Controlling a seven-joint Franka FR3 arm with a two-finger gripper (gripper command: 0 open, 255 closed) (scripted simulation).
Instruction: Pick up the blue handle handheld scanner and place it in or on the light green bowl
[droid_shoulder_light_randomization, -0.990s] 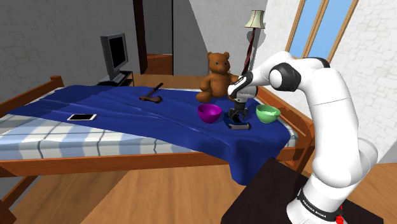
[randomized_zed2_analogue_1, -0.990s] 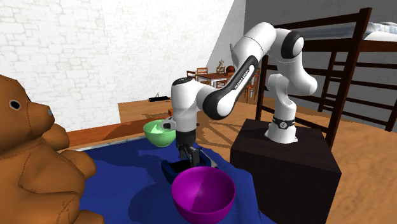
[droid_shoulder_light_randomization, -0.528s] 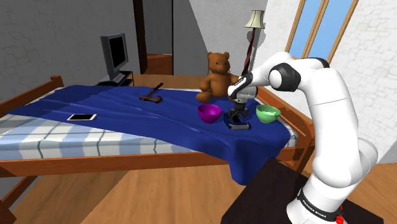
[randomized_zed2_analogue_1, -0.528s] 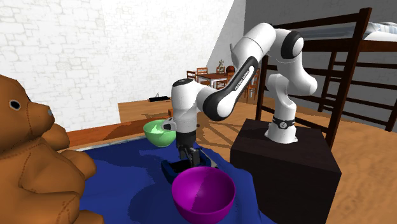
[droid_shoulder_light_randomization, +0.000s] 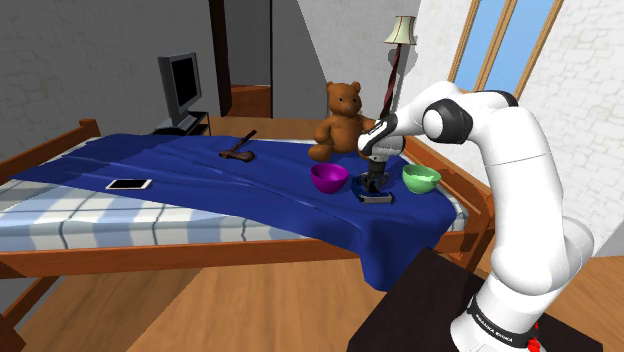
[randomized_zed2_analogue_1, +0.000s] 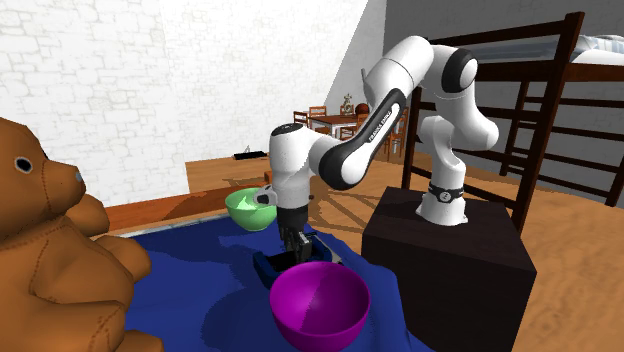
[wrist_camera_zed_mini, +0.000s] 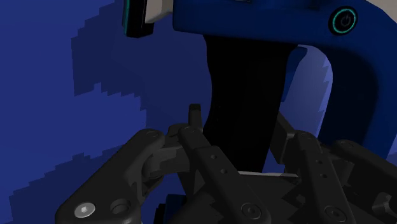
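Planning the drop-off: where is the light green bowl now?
In the shoulder view, the green bowl sits on the blue blanket, just right of the end effector and scanner.

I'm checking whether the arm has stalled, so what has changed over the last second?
Nothing visibly changed. The gripper is down on the scanner as before, its fingers against the dark handle. The scanner lies on the blue blanket between the purple bowl and the green bowl.

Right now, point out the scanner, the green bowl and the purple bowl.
scanner (wrist_camera_zed_mini: 254, 22), wrist view, on its blue body.
green bowl (droid_shoulder_light_randomization: 421, 185), shoulder view, on its outer wall.
purple bowl (randomized_zed2_analogue_1: 320, 300), second exterior view, on its inner wall.
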